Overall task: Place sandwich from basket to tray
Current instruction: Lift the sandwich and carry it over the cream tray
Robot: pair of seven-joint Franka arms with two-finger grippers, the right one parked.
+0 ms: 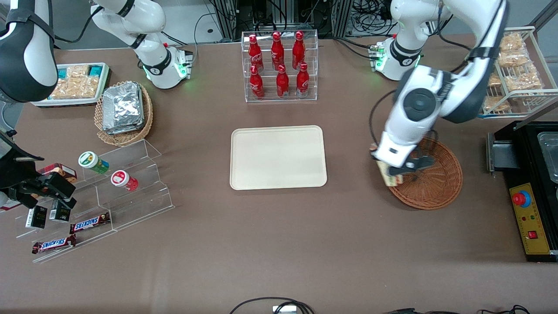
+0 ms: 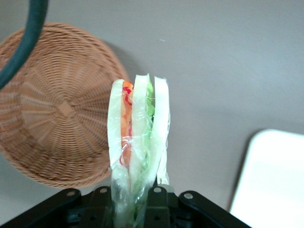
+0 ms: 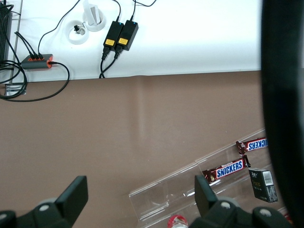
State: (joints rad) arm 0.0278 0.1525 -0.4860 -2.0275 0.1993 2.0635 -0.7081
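Counts first: we see one sandwich, one reddish-brown basket, one cream tray, six red bottles in a clear rack, two Snickers bars and two lidded cups on clear steps.

With the basket as our landmark, the gripper hangs over the basket's rim on the edge that faces the tray. We see the fingers closed on the sandwich, one on each bread face, clamping its lower part. The wedge stands out from the fingers with its red, orange and green filling edge toward the wrist camera, wrapped in clear film. It is lifted clear of the basket's weave, whose bare bottom shows in the wrist view.

The tray lies on the brown table, well apart from the basket toward the parked arm's end. Between basket and tray we see only tabletop. A tan basket of foil packs sits much farther along, well past the tray from our landmark.
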